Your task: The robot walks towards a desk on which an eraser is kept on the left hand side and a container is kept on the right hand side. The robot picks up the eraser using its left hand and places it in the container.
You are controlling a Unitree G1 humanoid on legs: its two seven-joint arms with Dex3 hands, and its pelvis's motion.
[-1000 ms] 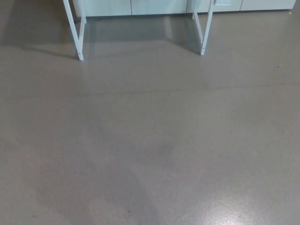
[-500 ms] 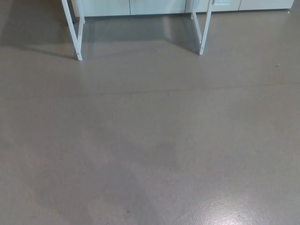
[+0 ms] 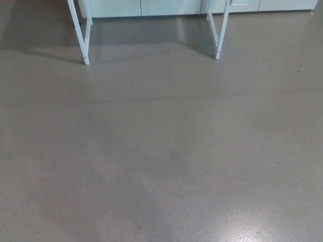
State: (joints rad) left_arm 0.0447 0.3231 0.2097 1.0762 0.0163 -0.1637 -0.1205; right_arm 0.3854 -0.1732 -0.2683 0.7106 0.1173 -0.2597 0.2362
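Head view is mostly grey floor point(image 3: 166, 151), with two white desk legs point(image 3: 85, 35) at top and pale cabinets point(image 3: 171, 7) behind. Neither hand in frame, so fingers can't be judged. Eraser and container out of frame.

Floor point(image 3: 161, 151): flat grey-brown, faintly mottled, darker shadowy patches toward lower left, a pale glossy sheen at lower right. Thin darker seam line crossing it. Desk legs point(image 3: 81, 35): white, plain. Cabinet fronts point(image 3: 171, 7) along the top edge: pale greenish white, split by dark vertical gaps.
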